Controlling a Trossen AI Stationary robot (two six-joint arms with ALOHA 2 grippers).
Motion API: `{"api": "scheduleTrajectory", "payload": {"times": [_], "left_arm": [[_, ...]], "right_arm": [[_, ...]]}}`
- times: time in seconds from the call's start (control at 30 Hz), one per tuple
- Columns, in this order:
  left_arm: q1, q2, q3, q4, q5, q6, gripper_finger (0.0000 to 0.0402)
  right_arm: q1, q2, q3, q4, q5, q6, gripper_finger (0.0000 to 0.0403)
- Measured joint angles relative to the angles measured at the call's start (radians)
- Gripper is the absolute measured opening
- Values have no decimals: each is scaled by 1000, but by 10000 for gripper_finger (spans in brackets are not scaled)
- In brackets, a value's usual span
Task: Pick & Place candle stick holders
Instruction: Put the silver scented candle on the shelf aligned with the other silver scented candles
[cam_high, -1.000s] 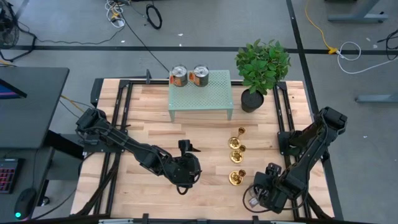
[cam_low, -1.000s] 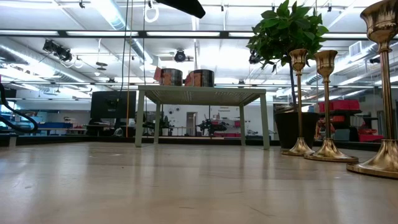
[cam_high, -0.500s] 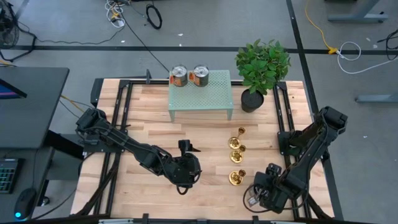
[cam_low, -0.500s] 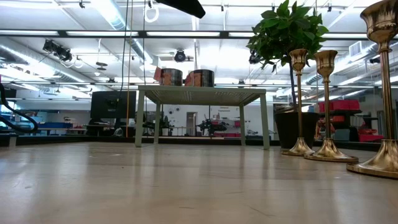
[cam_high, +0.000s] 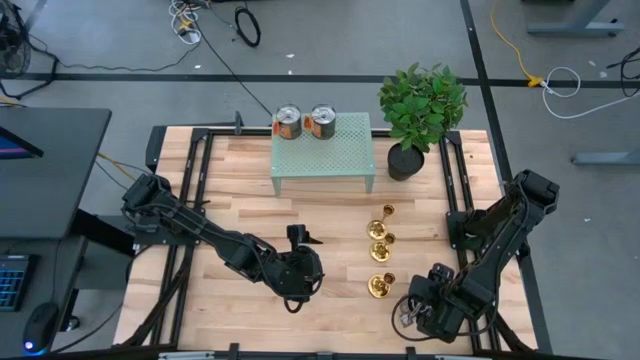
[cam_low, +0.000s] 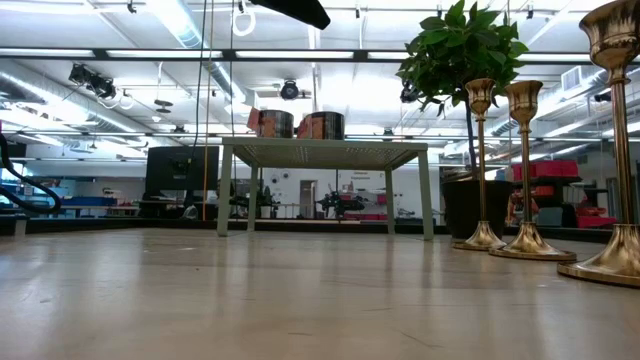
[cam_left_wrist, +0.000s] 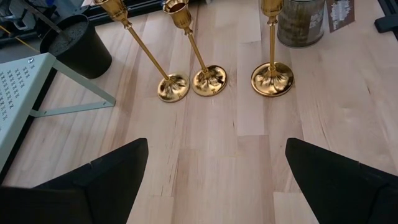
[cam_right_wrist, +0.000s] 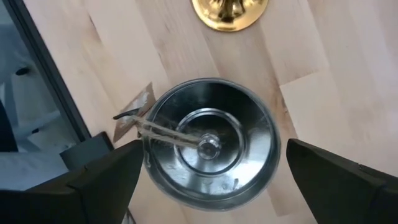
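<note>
Three brass candle stick holders (cam_high: 380, 248) stand in a row on the table's (cam_high: 240, 190) right side, untouched. Left gripper (cam_left_wrist: 214, 180) faces them, jaws wide and empty; right gripper (cam_right_wrist: 211, 180), equally open, hovers over a metal tin (cam_right_wrist: 208, 146). Rigid, slick, top-heavy: the thin stems look the safest hold.

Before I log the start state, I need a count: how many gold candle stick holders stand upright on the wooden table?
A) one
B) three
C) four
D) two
B: the high view shows three candle stick holders in a short row on the table, in front of the potted plant, and the left wrist view shows the same three standing on their round bases.
</note>
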Motion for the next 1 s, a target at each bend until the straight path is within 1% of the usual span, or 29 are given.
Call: {"api": "scheduleTrajectory", "payload": {"times": [0.17, 1.0], "left_arm": [[0, 0, 0, 0, 0, 0, 390], [0, 0, 0, 0, 0, 0, 390]], "right_arm": [[0, 0, 0, 12, -17, 0, 400], [0, 21, -10, 46, -19, 53, 400]]}}
